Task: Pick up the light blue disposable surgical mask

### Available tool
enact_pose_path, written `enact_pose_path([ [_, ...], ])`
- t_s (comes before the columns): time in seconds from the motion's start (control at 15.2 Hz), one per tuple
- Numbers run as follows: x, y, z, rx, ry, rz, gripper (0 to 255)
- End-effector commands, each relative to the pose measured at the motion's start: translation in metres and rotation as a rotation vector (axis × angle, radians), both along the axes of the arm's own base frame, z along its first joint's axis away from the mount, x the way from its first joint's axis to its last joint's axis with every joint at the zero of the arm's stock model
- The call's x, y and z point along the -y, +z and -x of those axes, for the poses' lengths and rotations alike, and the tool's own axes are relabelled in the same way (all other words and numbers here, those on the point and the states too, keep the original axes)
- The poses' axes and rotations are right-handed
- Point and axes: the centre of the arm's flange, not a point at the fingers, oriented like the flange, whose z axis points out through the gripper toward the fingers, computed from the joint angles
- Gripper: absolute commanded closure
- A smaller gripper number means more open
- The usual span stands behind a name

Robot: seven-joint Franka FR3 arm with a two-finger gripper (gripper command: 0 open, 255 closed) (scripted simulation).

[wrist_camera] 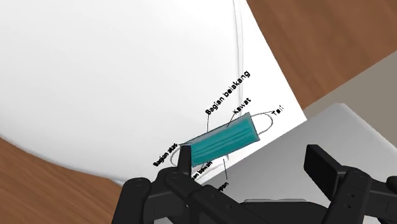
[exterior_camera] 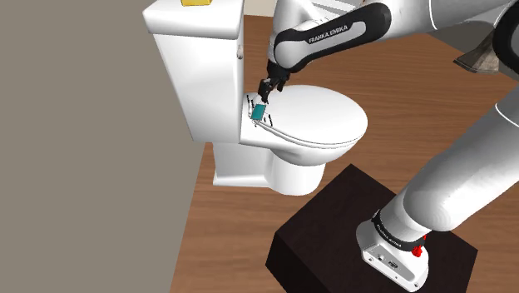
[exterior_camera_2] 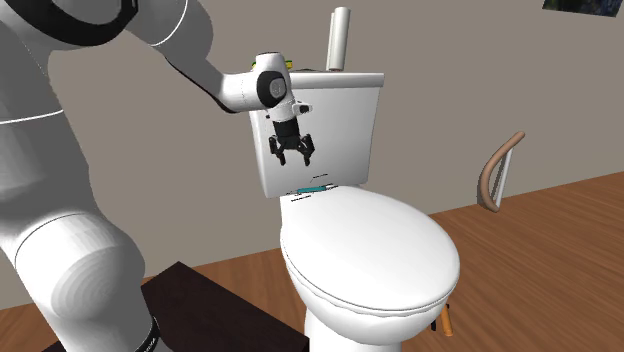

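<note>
Shoulder view, sweeping from the left. The white tank (exterior_camera: 193, 58) fills the upper left. Just right of it, near centre frame, is the mask (exterior_camera: 259, 111), a small teal rectangle lying on the back of the toilet, in the strip between tank and lid (exterior_camera: 320, 121). The gripper (exterior_camera: 268, 87) hovers directly above it, close but apart. At the lower right sits the dark stand (exterior_camera: 358, 237).

Second exterior view, same sweep. The gripper (exterior_camera_2: 293, 153) is left of centre with its jaws spread and pointing down. There is a clear gap down to the mask (exterior_camera_2: 314, 188), which lies at the foot of the tank (exterior_camera_2: 335, 120).

So the score: nothing is grasped. By my reading the approach is about done, and the descent, the pinch and the lift are all to come.

Wrist view now. One finger (wrist_camera: 184, 162) has its tip over the mask's (wrist_camera: 222, 141) near end, and the other stands well apart from the mask, over the grey tank. (Small black word labels (wrist_camera: 226, 93) float around the mask.) It lies flat, broad face up, with an ear loop at each end. Its long axis runs along the line where the toilet's back meets the tank, parallel to the tank's front. That axis slants across the line between the fingers, and the mask sits off to one finger's side. I'd judge a small shift is needed to centre it.
</note>
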Motion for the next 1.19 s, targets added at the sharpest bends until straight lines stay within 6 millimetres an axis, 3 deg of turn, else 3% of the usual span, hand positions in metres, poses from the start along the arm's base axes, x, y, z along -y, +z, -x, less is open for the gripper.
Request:
enact_pose_path([
  [0.0, 0.002, -0.014, -0.022, 0.0, 0.003, 0.012, 0],
  [0.46, 0.001, -0.069, -0.088, -0.003, 0.013, 0.048, 0],
  [1.06, 0.001, -0.109, -0.088, -0.003, 0.013, 0.048, 0],
  [1.12, 0.002, -0.109, -0.089, -0.003, 0.013, 0.048, 255],
])
